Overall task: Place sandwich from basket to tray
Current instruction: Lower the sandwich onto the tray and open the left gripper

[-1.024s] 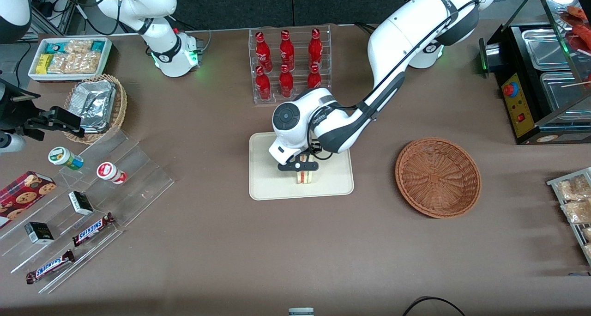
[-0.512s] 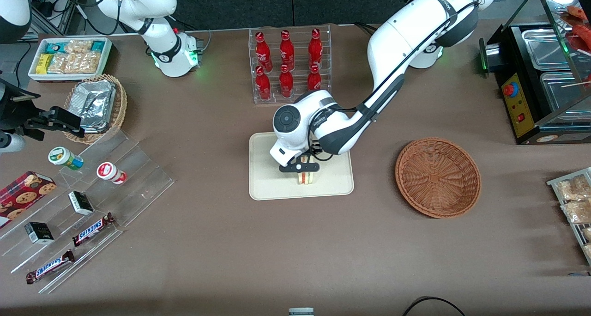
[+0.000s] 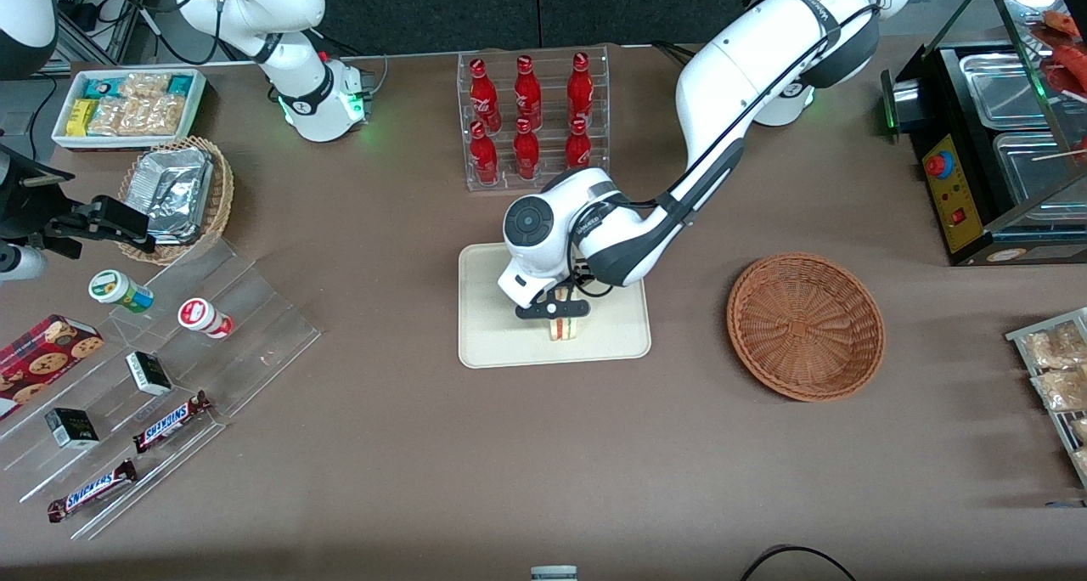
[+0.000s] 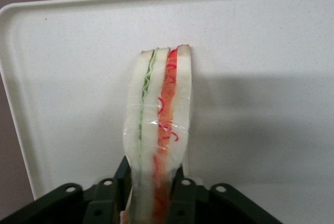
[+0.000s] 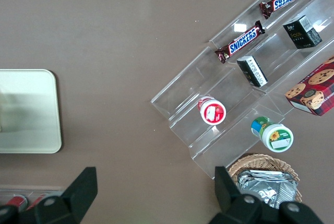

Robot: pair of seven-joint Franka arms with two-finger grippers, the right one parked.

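Note:
The sandwich [image 3: 563,328] stands on its edge on the cream tray [image 3: 492,343], near the tray's middle. My left gripper [image 3: 554,311] is low over the tray, opening around the sandwich. In the left wrist view the black fingers [image 4: 122,174] are loosening on both sides of the sandwich [image 4: 159,125], whose red and green filling edge shows against the tray [image 4: 261,51]. The reddish-brown basket [image 3: 805,326] sits empty on the table, toward the working arm's end, well apart from the tray. The tray's corner also shows in the right wrist view [image 5: 26,130].
A clear rack of red bottles [image 3: 531,118] stands just farther from the front camera than the tray. A tan basket with foil packets [image 3: 178,194], a white snack bin [image 3: 127,105] and a clear stepped stand with snacks [image 3: 170,377] lie toward the parked arm's end. A food warmer [image 3: 994,139] stands at the working arm's end.
The gripper and wrist have shifted very slightly nearer the front camera over the tray. The sandwich stays in the same spot between the fingers.

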